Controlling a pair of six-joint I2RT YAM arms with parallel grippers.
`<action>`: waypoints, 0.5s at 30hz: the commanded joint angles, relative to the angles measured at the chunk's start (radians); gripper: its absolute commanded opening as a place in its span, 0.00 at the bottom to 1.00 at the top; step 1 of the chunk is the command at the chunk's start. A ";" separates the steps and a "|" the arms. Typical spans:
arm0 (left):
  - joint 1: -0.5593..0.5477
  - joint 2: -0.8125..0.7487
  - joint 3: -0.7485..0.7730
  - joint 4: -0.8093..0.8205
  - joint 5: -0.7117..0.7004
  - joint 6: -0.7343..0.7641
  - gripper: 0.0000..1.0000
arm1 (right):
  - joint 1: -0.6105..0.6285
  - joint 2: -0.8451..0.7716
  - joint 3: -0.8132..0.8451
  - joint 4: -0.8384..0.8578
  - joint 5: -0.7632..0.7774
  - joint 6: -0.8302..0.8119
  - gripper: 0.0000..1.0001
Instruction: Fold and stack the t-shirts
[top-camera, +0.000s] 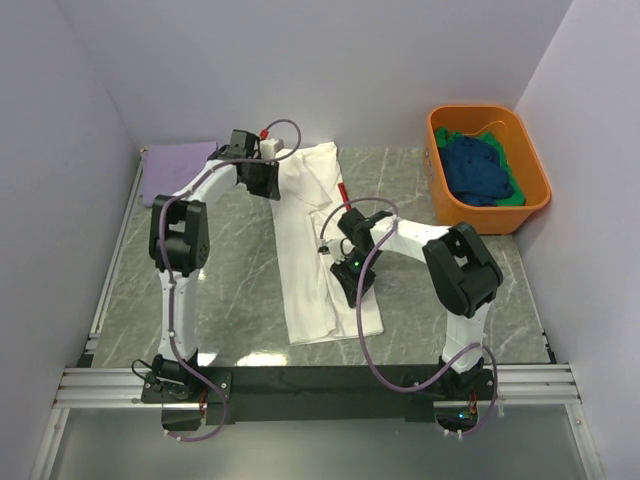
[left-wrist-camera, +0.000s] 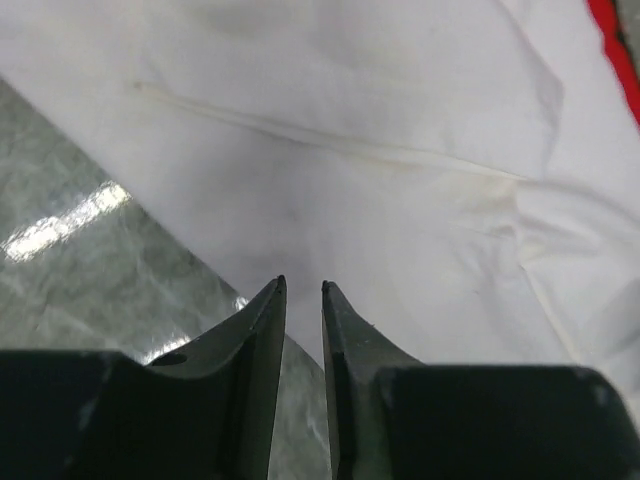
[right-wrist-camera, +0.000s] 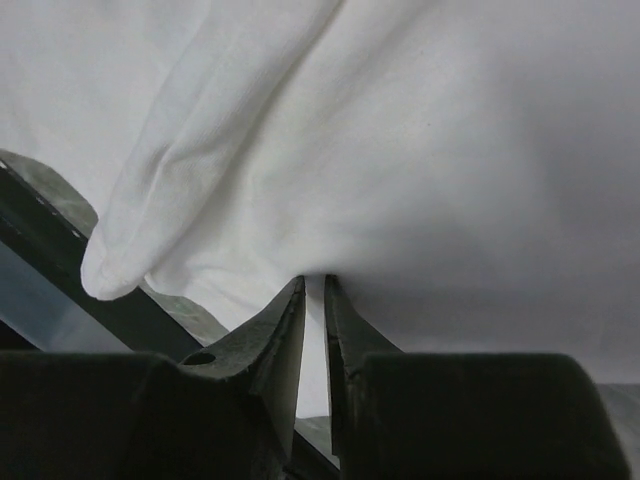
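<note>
A large white t-shirt (top-camera: 310, 240) lies as a long folded strip down the middle of the table, with a sliver of its red panel (top-camera: 344, 192) at its right edge. My left gripper (top-camera: 268, 185) hovers over the shirt's upper left edge (left-wrist-camera: 350, 150); its jaws (left-wrist-camera: 303, 285) are nearly closed with nothing between them. My right gripper (top-camera: 352, 285) is at the shirt's lower right edge, shut on a pinch of white cloth (right-wrist-camera: 400, 150) that rises between its fingertips (right-wrist-camera: 314, 280). A folded lavender shirt (top-camera: 178, 165) lies at the back left.
An orange tub (top-camera: 540, 195) at the back right holds a dark blue shirt (top-camera: 478, 170) and a green one (top-camera: 515, 197). White walls close in the table on three sides. The black front rail (top-camera: 320, 380) runs along the near edge.
</note>
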 joint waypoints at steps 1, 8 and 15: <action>-0.002 -0.171 -0.085 0.039 0.015 0.019 0.27 | 0.048 0.071 0.028 0.072 -0.042 0.018 0.21; -0.002 -0.202 -0.220 0.009 0.080 -0.053 0.27 | 0.082 0.139 0.120 0.061 -0.149 0.037 0.21; -0.009 -0.090 -0.172 -0.001 0.098 -0.089 0.26 | 0.082 0.033 0.081 0.090 -0.178 0.018 0.27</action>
